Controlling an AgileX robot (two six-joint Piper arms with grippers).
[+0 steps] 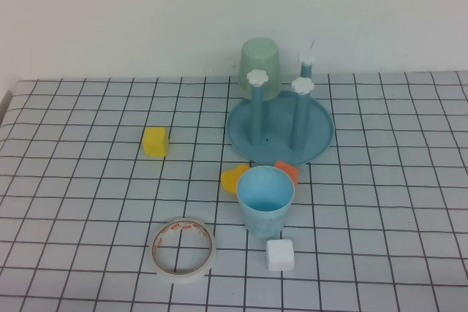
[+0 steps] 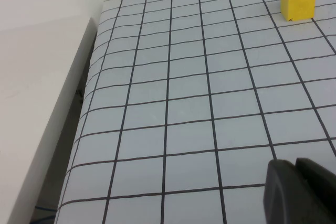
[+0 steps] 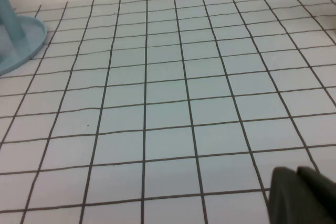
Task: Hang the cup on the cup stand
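On the desk I count two cups: one light blue cup [image 1: 265,200] and one pale green cup [image 1: 261,67]. There is one cup stand [image 1: 319,134] with three pegs, two yellow blocks, one orange block [image 1: 288,170], one white cube [image 1: 280,254], and one tape roll [image 1: 183,250].

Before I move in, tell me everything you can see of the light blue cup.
The light blue cup is a tapered, handleless tumbler that looks like plastic. It stands upright, mouth up and seemingly empty, on the gridded table just in front of the cup stand. An orange block and a yellow piece sit close behind it, a white cube just in front. Neither gripper is near it.
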